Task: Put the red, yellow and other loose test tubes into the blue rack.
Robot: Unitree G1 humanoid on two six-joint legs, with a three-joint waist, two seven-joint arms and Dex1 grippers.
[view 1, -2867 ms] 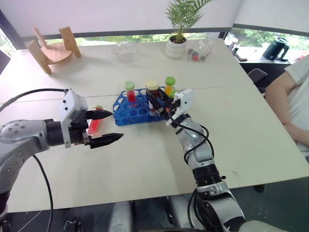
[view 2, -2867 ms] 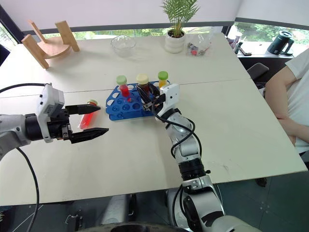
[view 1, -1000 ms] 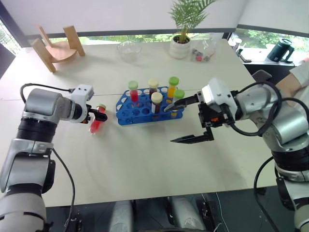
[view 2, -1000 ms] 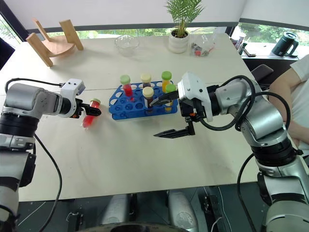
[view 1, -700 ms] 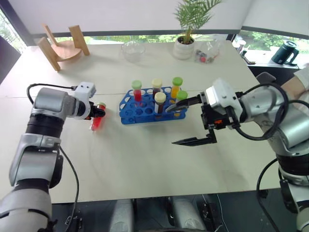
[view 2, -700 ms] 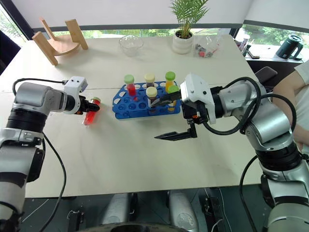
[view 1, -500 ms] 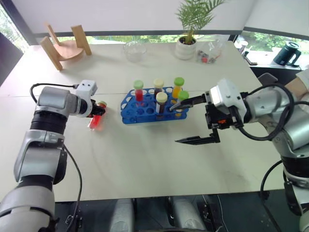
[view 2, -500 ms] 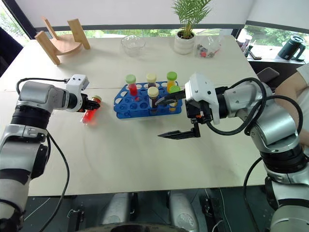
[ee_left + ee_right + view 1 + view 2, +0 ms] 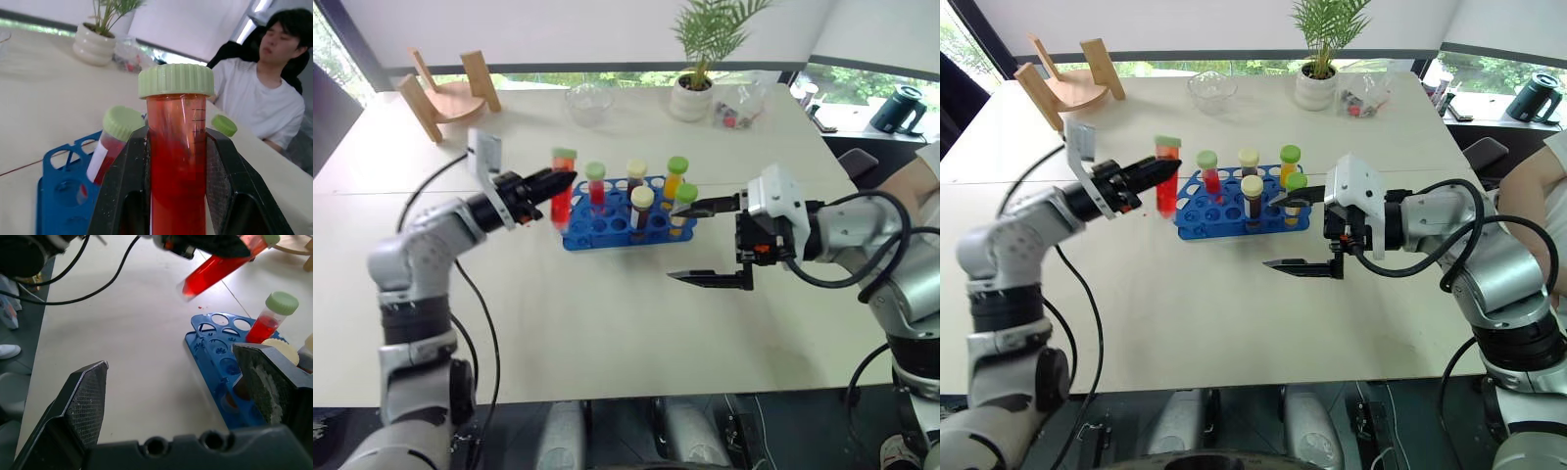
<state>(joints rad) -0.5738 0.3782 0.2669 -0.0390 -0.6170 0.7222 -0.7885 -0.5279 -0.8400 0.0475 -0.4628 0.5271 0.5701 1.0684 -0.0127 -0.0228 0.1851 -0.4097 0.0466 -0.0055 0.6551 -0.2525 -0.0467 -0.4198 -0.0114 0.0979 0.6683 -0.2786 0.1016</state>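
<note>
My left gripper [image 9: 558,186] is shut on the red test tube [image 9: 562,194] with a green cap. It holds the tube upright in the air just beyond the left end of the blue rack [image 9: 582,233]. In the left wrist view the red tube [image 9: 178,161] stands between both fingers [image 9: 124,186]. The rack holds several capped tubes, among them a yellow one [image 9: 684,204] and a dark one with a cream cap [image 9: 641,208]. My right gripper [image 9: 675,243] hangs open at the rack's right end, holding nothing.
At the table's far side stand a potted plant [image 9: 690,98], a glass bowl [image 9: 588,101], a wooden stand [image 9: 450,93] and a clear bag [image 9: 739,108]. A person [image 9: 264,98] sits at the right edge.
My left gripper shut on the red tube lying on the table, lifted it and swung it right to the rack's left end, now upright. The right gripper opened and moved back from a tube in the rack.
</note>
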